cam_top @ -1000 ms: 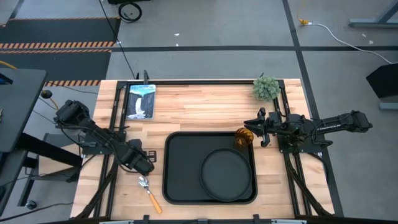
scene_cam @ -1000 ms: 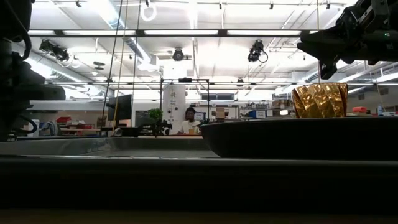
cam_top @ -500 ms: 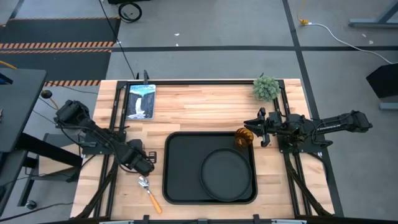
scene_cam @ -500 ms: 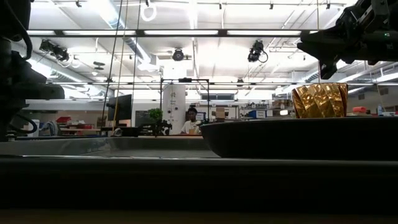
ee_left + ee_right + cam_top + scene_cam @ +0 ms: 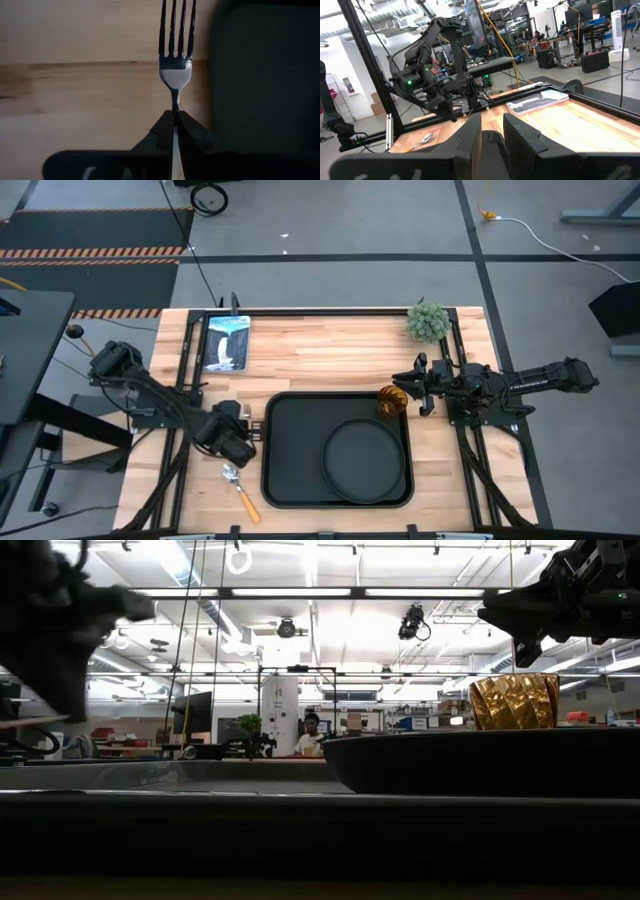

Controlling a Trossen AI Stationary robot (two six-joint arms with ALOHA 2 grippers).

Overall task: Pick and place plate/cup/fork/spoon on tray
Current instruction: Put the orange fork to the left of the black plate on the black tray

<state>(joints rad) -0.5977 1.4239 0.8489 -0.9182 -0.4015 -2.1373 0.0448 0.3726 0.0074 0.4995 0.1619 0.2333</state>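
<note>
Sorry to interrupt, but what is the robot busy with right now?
It is loading tableware onto the black tray. The plate and the amber cup already sit on it. The left gripper is shut on the fork, holding it beside the tray's left edge. The spoon lies on the table, and the right gripper hovers open near the cup.

A small green plant (image 5: 427, 321) sat at the far right corner of the wooden table (image 5: 320, 360). Near the far left edge lay a picture card (image 5: 226, 343) showing a waterfall. Way off beyond the table, a person (image 5: 311, 733) stood among the workbenches.
</note>
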